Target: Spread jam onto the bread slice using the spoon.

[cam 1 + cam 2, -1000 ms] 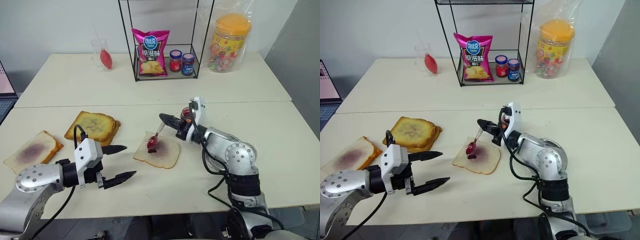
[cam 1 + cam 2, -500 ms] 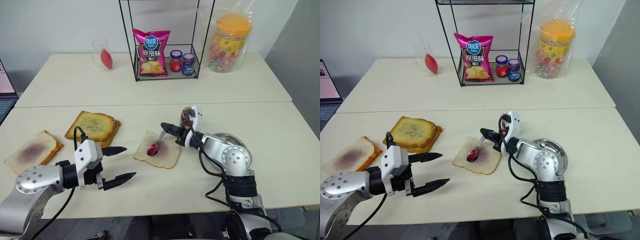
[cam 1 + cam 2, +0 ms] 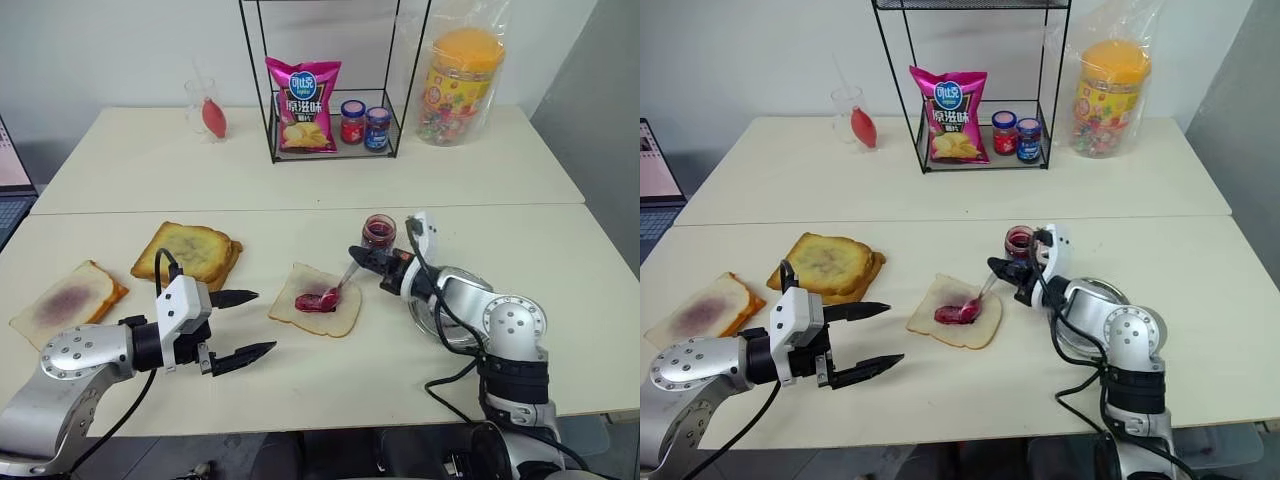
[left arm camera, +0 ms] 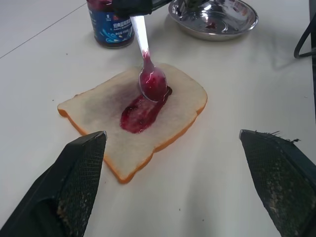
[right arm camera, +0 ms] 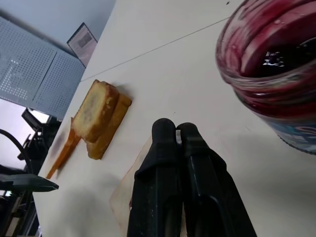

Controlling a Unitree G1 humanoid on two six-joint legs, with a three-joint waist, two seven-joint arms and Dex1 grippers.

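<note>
Right pincer [image 3: 362,256] pinches spoon [image 4: 148,66] by handle tip; bowl ahead rests in jam [image 4: 139,109] on bread [image 4: 94,106]. Bread soft, tears easily: light strokes. Left pincer [image 3: 243,323] spread, idle.

A: The bread slice [image 4: 129,129] is white with a tan crust and a dark red smear; the spoon [image 4: 148,69] is silver, its bowl red.

B: The jam [image 4: 110,23] jar's label is blue; the table [image 3: 300,170] is cream.
</note>
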